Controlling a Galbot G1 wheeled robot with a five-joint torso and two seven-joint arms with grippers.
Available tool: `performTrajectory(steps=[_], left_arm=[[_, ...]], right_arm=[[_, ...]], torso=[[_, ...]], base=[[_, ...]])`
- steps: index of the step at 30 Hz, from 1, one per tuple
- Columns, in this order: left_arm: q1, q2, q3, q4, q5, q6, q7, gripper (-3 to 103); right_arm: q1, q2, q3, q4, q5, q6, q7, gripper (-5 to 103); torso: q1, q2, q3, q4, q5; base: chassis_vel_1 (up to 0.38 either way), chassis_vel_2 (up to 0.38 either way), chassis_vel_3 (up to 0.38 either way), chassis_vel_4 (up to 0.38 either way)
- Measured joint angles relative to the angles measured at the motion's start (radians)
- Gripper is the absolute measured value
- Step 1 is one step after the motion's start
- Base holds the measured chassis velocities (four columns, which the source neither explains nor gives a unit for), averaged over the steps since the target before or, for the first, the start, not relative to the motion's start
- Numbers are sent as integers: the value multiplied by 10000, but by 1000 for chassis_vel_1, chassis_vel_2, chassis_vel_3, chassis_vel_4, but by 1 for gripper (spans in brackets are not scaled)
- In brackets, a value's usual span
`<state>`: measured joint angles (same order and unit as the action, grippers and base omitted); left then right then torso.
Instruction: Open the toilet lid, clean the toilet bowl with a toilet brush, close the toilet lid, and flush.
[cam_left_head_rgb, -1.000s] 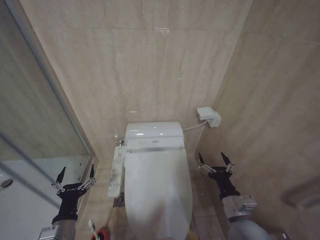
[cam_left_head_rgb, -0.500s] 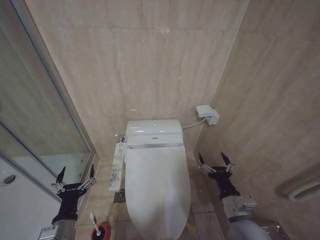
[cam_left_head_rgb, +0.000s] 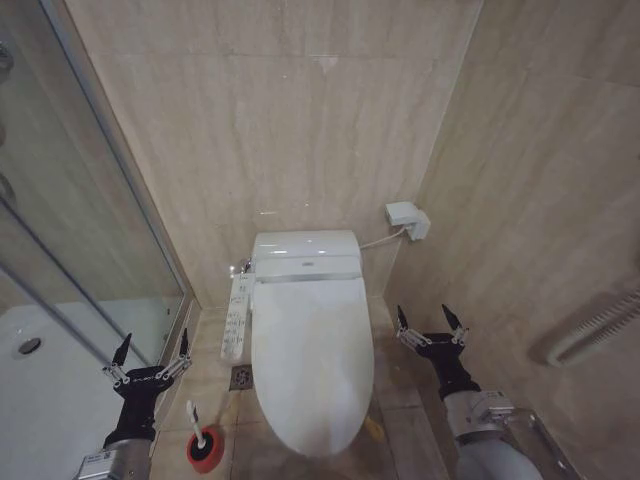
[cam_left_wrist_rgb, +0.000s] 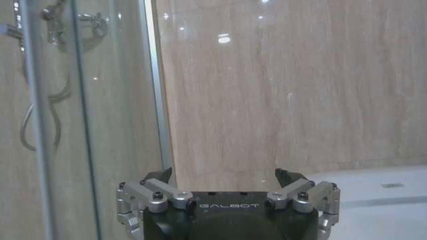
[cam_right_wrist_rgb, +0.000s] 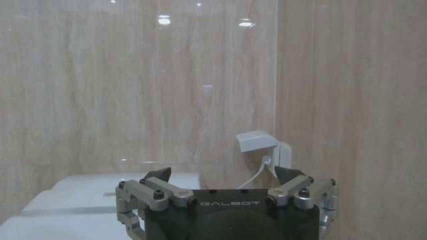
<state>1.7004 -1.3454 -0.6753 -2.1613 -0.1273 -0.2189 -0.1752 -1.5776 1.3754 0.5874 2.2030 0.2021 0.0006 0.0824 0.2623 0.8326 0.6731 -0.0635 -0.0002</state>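
The toilet lid (cam_left_head_rgb: 312, 355) is a glossy white oval lying shut over the toilet, so the toilet bowl is hidden beneath it. The toilet brush (cam_left_head_rgb: 196, 427), a thin white stick, stands in its small red cup holder (cam_left_head_rgb: 206, 450) on the floor to the left of the toilet. My left gripper (cam_left_head_rgb: 151, 347) hangs open just left of the brush, holding nothing. To the right of the toilet my right gripper (cam_left_head_rgb: 430, 318) is open and holds nothing. Both wrist views look over open fingers toward the back wall.
A white control panel (cam_left_head_rgb: 236, 318) runs along the toilet's left side, with a floor drain (cam_left_head_rgb: 240, 377) below it. A glass shower screen (cam_left_head_rgb: 90, 250) and white shower tray (cam_left_head_rgb: 40, 390) stand at left. A white wall box (cam_left_head_rgb: 405, 219) with a cable hangs at right.
The whole picture has shifted: the camera has pulled back and tilted, so more floor, the whole lid and the whole brush with its holder now show. Both arms keep their pose.
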Motion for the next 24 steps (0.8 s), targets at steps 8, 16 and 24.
performTrajectory(steps=[8,16,24], left_arm=[[0,0,-1,-2,0,0,0,100],[4,-2,0,-1,0,0,0,100],[4,-1,-1,-1,0,-1,0,100]], right_arm=[[0,0,0,0,0,0,0,100],[-8,0,0,0,0,0,0,100],[-7,0,1,0,0,0,0,100]], torso=[[1,0,0,0,12],[-9,3,-4,-1,2],[-8,6,-3,-1,3]], base=[[261,-252,-253,231],[327,-341,-318,321],[100,-123,-127,131]])
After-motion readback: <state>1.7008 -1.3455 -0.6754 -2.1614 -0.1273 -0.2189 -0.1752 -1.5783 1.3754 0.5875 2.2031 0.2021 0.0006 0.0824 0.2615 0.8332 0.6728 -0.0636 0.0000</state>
